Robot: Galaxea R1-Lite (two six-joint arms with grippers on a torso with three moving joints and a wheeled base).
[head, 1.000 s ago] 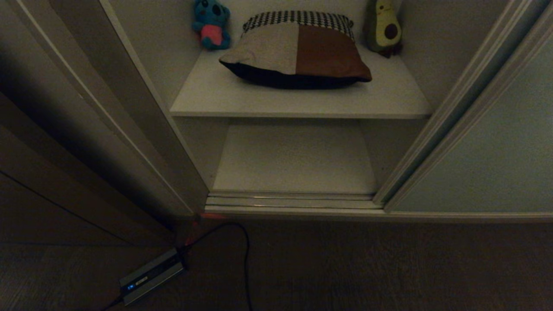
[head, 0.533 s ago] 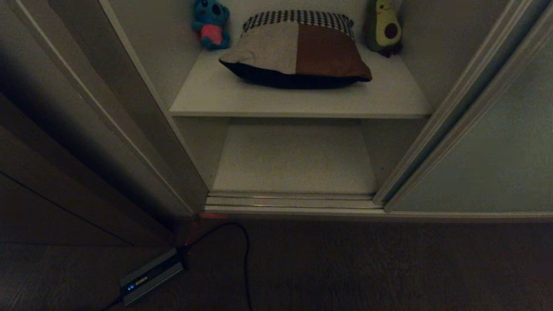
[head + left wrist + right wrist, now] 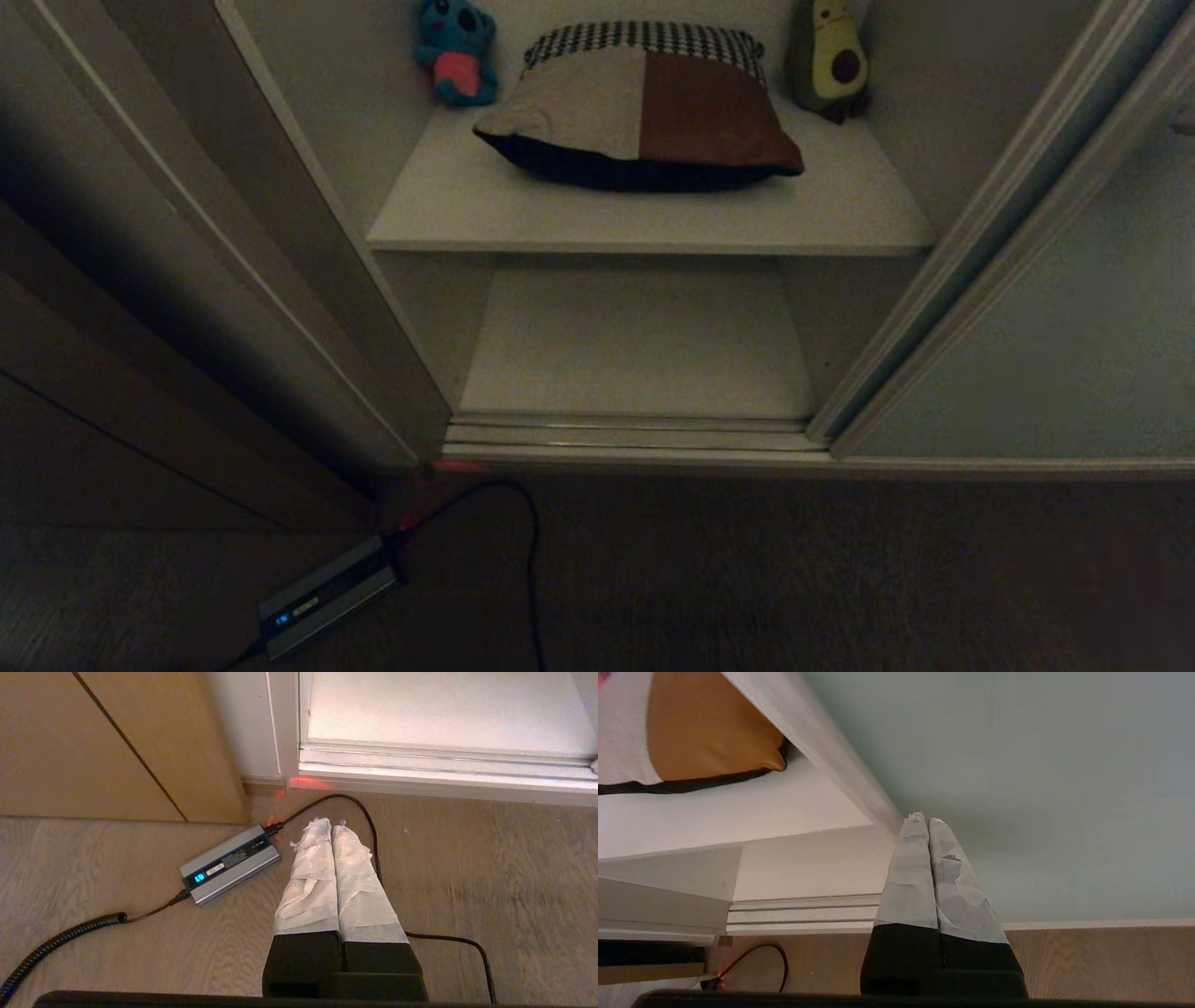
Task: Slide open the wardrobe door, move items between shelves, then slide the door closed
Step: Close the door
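The sliding wardrobe door point(image 3: 1055, 355) stands slid to the right, so the shelves show. On the upper shelf point(image 3: 644, 219) lie the cushion point(image 3: 644, 103), the teal koala plush point(image 3: 456, 51) and the avocado plush point(image 3: 831, 61). The lower shelf point(image 3: 635, 345) holds nothing. My right gripper point(image 3: 923, 819) is shut and empty, its tips close against the door point(image 3: 1041, 788) beside its beige frame edge point(image 3: 822, 751); I cannot tell whether they touch. The cushion point(image 3: 691, 732) shows beyond that edge. My left gripper point(image 3: 331, 822) hangs shut and empty over the floor before the wardrobe.
A grey power adapter point(image 3: 322, 597) with a black cable point(image 3: 532, 560) lies on the wooden floor at the front left. The ribbed floor track point(image 3: 635, 437) runs along the wardrobe's foot. Brown wooden panelling point(image 3: 112, 392) stands at the left.
The wardrobe, the shelves and the items have stayed as they were. A small pale tip has come in at the right edge of the head view, in front of the door.
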